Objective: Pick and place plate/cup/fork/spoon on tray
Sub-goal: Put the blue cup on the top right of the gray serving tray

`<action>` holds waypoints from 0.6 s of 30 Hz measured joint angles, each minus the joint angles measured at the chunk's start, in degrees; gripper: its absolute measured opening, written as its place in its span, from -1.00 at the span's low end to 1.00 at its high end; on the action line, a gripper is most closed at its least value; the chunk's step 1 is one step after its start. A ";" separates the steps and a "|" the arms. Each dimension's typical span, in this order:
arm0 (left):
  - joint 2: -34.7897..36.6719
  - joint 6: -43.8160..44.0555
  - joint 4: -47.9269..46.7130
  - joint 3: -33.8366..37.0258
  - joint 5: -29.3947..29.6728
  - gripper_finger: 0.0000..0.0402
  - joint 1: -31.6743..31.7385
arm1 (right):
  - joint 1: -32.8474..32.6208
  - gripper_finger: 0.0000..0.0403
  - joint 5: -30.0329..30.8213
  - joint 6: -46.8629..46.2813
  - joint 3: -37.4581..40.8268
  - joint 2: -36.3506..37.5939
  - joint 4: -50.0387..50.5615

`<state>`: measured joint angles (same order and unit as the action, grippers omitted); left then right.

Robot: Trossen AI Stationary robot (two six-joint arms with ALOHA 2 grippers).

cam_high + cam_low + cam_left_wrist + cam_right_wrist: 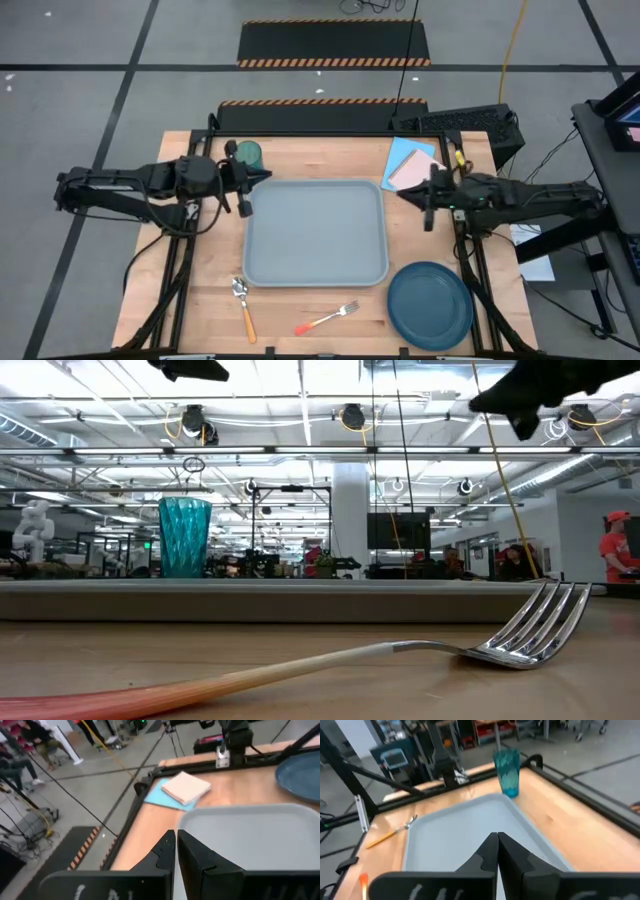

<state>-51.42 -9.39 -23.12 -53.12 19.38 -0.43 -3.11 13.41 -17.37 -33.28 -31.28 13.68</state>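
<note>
**Tableware set out around a bare tray; both grippers closed and holding nothing**

Table [200, 300]: light wood top, carrying all items listed.

Tray [315, 232]: grey-blue, at the table's centre; nothing is seen in it in the high view or either wrist view.

Plate [430, 304]: dark blue, on the wood just beside the tray's near right corner; nothing is on it.

Cup [248, 154]: teal, upright, off the tray's far left corner. The low view shows it to be ribbed and see-through.

Fork [327, 319]: lying on the wood near the tray's front edge, between spoon and plate. Its tines are shown close up in the low view only.

Spoon [243, 307]: orange-handled, left of the fork.

Left gripper [262, 178]: fingers pressed together, nothing held, held high above the table near the tray's far left corner.

Right gripper [402, 193]: fingers shut, nothing held, at the tray's right edge.

Blue paper sheet [405, 160] with a tan block [186, 787] on it: far right of the table.
</note>
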 joint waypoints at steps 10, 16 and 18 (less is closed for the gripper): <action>-4.86 10.26 -20.08 -9.92 1.18 -0.88 -0.88 | -0.04 -1.00 -0.11 2.60 0.22 -13.32 -5.89; -9.70 11.83 -29.03 -15.31 0.42 -0.69 0.47 | -0.04 -1.00 -0.04 6.14 0.13 -14.09 -11.20; -11.47 13.43 -31.32 -16.56 0.57 -0.55 1.77 | -0.04 -1.00 -0.02 6.29 0.13 -14.11 -11.83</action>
<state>-62.89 4.04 -54.44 -69.67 19.95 1.34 -3.16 13.39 -11.08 -33.15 -45.39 1.85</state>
